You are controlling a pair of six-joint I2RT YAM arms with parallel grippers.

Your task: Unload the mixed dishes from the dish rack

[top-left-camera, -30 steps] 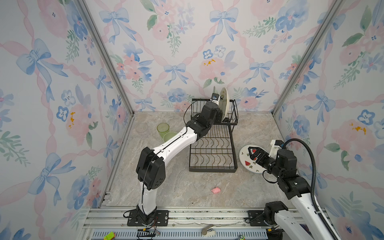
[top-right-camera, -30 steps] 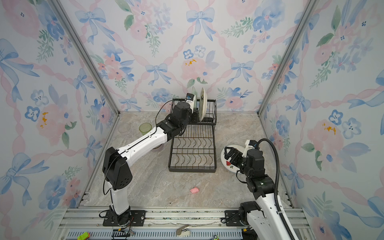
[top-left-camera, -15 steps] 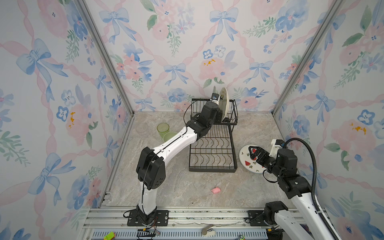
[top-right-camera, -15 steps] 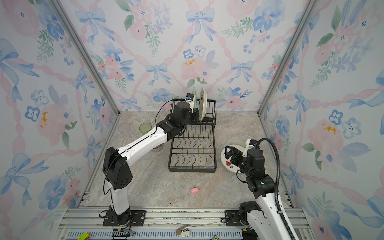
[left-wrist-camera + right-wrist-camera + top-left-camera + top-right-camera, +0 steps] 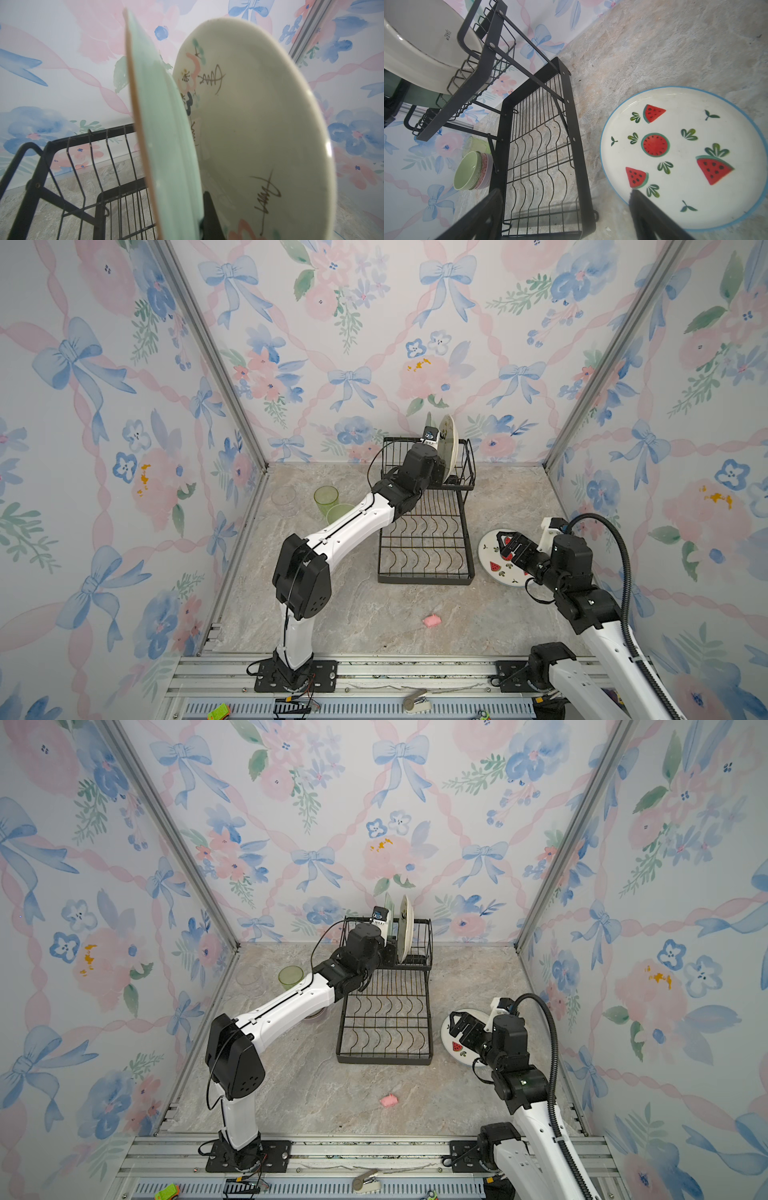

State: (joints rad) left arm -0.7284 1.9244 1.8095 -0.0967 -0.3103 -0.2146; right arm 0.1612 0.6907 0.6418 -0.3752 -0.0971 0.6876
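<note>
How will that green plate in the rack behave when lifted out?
The green plate looks like glazed ceramic: probably stiff and breakable. Its smooth rim may slip when pinched. Standing on edge close beside the cream plate, it could knock that.

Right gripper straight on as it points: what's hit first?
Likely the dish rack's lower-tier side rail next to the watermelon plate; depth is unclear, so the right gripper might touch the table first.

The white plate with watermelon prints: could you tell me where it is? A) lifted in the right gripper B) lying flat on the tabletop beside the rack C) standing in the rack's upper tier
B: the white watermelon-print plate lies flat on the marbled tabletop beside the black wire rack.
</note>
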